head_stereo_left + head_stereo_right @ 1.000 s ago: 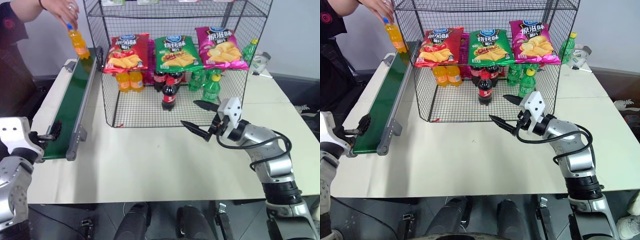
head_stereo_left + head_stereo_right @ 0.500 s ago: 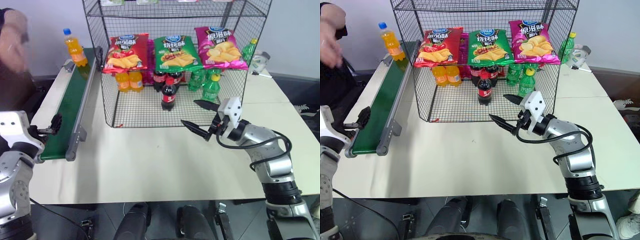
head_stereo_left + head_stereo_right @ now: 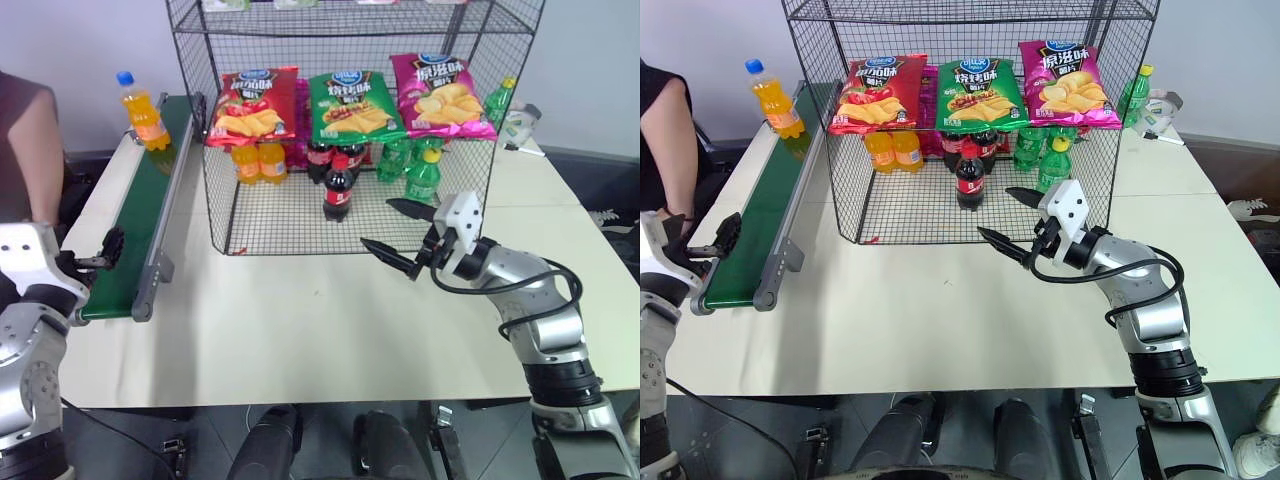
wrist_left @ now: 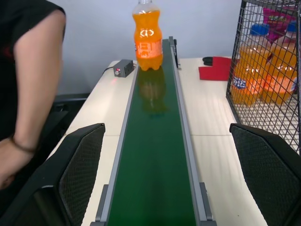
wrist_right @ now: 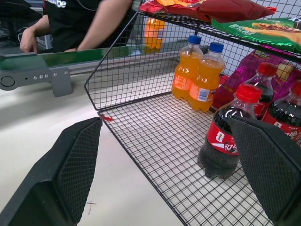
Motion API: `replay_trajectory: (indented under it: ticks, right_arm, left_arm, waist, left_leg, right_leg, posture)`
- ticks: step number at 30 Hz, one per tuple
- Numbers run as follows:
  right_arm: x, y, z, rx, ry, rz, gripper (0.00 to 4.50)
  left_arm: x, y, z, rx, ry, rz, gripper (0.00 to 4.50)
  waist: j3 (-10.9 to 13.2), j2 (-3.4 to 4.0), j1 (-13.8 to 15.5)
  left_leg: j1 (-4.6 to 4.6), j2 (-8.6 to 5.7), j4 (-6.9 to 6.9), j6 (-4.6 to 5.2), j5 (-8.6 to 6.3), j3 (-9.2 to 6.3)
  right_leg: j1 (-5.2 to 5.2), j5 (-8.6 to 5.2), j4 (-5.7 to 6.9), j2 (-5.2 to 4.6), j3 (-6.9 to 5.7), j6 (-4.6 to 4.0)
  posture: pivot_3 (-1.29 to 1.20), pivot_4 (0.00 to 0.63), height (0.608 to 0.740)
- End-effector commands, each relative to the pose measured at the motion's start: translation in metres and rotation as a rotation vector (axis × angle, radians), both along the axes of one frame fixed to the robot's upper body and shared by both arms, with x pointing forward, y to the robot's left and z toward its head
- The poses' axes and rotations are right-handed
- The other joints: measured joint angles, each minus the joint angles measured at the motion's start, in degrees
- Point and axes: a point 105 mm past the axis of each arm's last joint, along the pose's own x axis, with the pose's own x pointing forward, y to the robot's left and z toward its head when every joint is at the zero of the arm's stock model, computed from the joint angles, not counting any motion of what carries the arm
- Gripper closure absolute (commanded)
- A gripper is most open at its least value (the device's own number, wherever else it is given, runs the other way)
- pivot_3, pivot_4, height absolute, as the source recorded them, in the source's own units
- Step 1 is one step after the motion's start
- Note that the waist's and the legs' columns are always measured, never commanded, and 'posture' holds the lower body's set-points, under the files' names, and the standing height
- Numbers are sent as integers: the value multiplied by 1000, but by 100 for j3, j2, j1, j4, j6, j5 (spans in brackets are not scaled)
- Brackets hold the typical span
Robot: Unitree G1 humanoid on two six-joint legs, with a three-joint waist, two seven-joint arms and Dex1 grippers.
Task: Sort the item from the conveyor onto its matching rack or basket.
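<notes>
So the orange soda bottle [image 3: 145, 112] is standing upright at the far end of the green conveyor belt [image 3: 135, 225], which runs near to far along the left side of the white table [image 3: 300, 330]. Nothing is touching the bottle. A person's arm [image 3: 672, 140] hangs down just left of the belt, well clear of it.

The left gripper [image 4: 167, 174] sits at the near end of the belt, pointing straight down its length, with the fingers spread wide and nothing between them. The belt runs right up the middle of that gap in the wrist view, with the bottle way off at the far end.

The right gripper [image 3: 398, 235] is over the table just in front of the black wire cage [image 3: 350, 130], aimed toward its open lower tier. Its fingers are wide apart and empty too.

Inside the cage, on the bottom tier: two orange sodas [image 5: 197, 75] on the left, cola bottles with red caps [image 5: 225, 136] in the middle, green bottles [image 3: 420, 165] on the right. Three chip bags [image 3: 350, 105] lie on the shelf above them, red, green and pink.
</notes>
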Motion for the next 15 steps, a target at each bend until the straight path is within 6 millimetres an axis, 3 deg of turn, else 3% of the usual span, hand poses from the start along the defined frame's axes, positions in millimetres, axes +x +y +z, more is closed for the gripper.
replay_trajectory:
  ticks: [1, 15]
  right_arm:
    - [-4, 4, 16, 8, -64, 17, 0]
    - [-5, 7, 19, 3, -66, 22, 0]
  left_arm:
    - [-1, 2, 9, 27, -43, 12, 53]
    - [-3, 17, 7, 38, -71, 97, 53]
  waist:
    - [0, 0, 0]
    - [0, 0, 1]
  left_leg:
    - [0, 0, 0, 0, 0, 0]
    - [0, 0, 0, 0, 0, 0]
  right_leg:
    - [0, 0, 0, 0, 0, 0]
    - [0, 0, 0, 0, 0, 0]
  posture:
    - [0, 150, 740]
    - [0, 150, 740]
